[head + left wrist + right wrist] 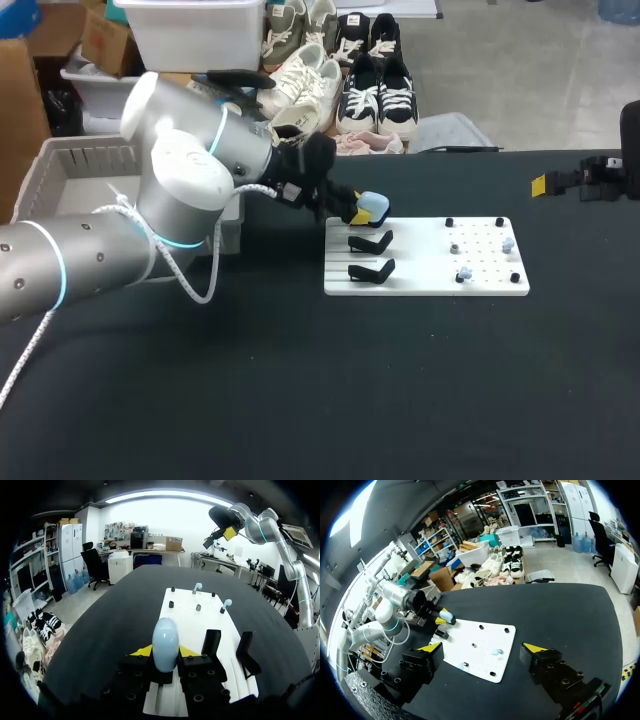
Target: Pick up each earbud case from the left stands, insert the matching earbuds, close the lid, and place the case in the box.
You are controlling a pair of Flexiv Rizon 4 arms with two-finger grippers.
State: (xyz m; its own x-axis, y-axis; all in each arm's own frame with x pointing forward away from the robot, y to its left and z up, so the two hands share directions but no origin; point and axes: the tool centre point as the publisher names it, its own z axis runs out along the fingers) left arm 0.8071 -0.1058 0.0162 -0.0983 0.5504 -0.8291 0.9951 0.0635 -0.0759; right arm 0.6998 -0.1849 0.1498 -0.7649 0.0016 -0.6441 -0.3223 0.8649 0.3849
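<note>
Earbud case [165, 642], pale blue, is pinched by the left gripper [165, 652] at the far-left corner of the white board [420, 285]. Two earbuds [507, 243] wait on its right part, so inserting, closing and boxing look undone. Far right, the right gripper [482, 649] hangs spread.

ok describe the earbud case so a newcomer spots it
Find the white board on the black table. At its far left corner the left gripper is shut on the earbud case: a smooth, pale blue, rounded shell, unlike the two empty black stands beside it.
</note>
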